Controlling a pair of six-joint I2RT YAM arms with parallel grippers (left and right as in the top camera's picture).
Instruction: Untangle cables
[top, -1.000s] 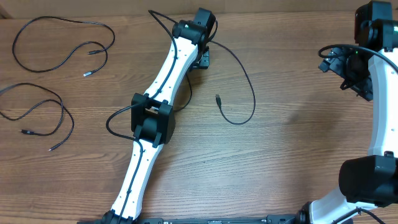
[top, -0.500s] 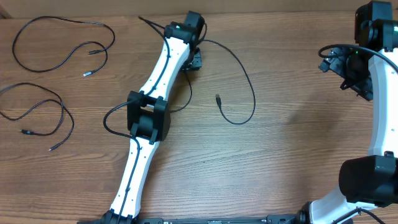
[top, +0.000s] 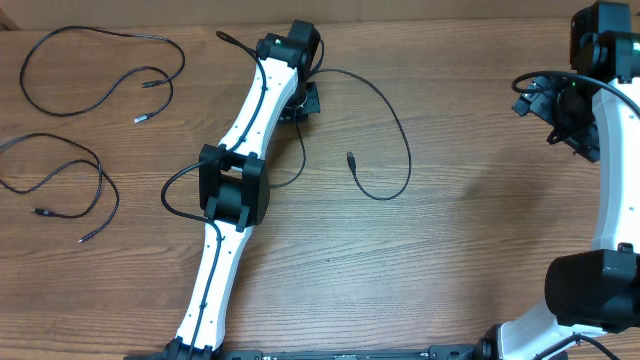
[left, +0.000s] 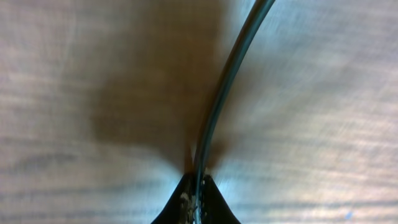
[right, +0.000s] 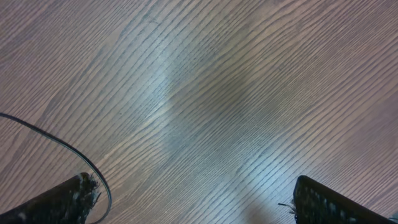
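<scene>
though hidden overhead, left fingers (left: 176, 210) pinch a cable (left: 217, 106).

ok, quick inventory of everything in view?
upper-left cable: 1, black, loose loop, table's far-left corner in the overhead view.
lower-left cable: 1, black, loose loop, just below it, apart.
held cable: 1, black, centre, plug end free on the table.
table: 1, brown wood.
thin cord: 1, black, by the right gripper's finger; the held cable again.
arms: 2, white with black joints; left across centre, right at right edge.
left gripper: shut on held cable.
right gripper: open, empty.
</scene>
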